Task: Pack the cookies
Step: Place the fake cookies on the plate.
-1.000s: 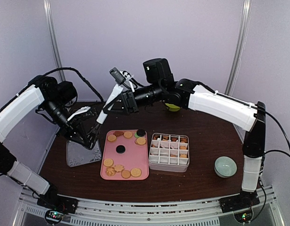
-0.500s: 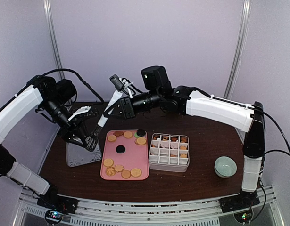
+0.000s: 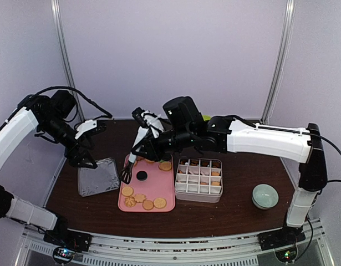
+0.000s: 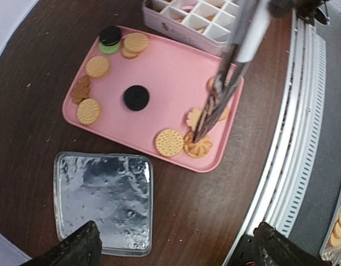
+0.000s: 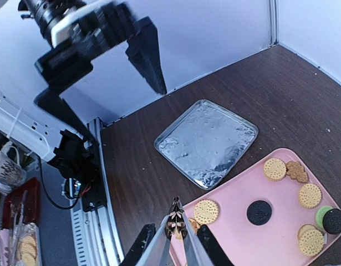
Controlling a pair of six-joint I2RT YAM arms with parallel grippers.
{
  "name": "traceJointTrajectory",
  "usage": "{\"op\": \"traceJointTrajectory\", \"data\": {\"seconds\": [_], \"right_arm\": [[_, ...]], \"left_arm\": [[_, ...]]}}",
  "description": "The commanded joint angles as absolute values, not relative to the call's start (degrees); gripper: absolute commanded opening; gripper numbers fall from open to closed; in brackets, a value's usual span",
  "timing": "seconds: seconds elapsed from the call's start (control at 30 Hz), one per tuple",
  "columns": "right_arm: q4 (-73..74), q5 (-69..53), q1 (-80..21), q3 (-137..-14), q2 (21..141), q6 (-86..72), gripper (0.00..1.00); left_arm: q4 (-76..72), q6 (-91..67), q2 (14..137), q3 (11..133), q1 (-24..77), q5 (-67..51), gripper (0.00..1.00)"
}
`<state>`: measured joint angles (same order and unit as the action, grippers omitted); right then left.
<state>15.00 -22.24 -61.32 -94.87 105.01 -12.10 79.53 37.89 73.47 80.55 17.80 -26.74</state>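
Wide open and empty: left fingers [image 4: 76, 252], hanging over far-left corner of silvery foil tray [image 3: 98, 177] on table [image 3: 237, 163]; right fingers [image 5: 208, 246] clamped on metal tongs [image 4: 231, 61]; tongs slanted down, tips close together over near-left part of pink tray [image 3: 156, 185]; cannot tell whether tips touch a cookie; most cookies [image 3: 140, 198] loose on pink tray, tan ones along near and far edges, one black in middle; more in far compartments of white divided box [image 3: 198, 195] just right of pink tray; pale green bowl [image 3: 265, 195] near right.
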Motion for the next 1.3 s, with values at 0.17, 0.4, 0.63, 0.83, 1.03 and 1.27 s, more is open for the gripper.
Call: {"op": "traceJointTrajectory", "data": {"seconds": [0.17,0.4,0.63,0.83,1.03,1.27], "right_arm": [[13.16,-3.8,-68.04,-94.69,106.94,-7.8,0.24],[12.56,0.15,-70.01,-93.67,108.08,-8.18,0.24],[11.6,0.93,-70.74,-87.54,105.53,-9.4,0.24],[11.25,0.27,-71.11,-85.79,105.56,-10.46,0.27],[12.22,-0.11,-71.32,-86.47,106.09,-10.37,0.32],[12.6,2.0,-71.52,-84.86,104.9,-9.98,0.35]], "left_arm": [[74.28,36.22,73.77,78.05,6.1,-26.36,0.98],[73.35,36.56,73.4,75.45,5.31,-26.44,0.98],[73.3,36.68,74.06,74.89,4.89,-27.65,0.98],[73.73,36.6,74.53,75.49,4.91,-28.49,0.98],[74.12,36.62,74.44,75.58,4.92,-28.66,0.97],[74.17,36.48,74.75,75.72,4.9,-29.49,0.97]]}}
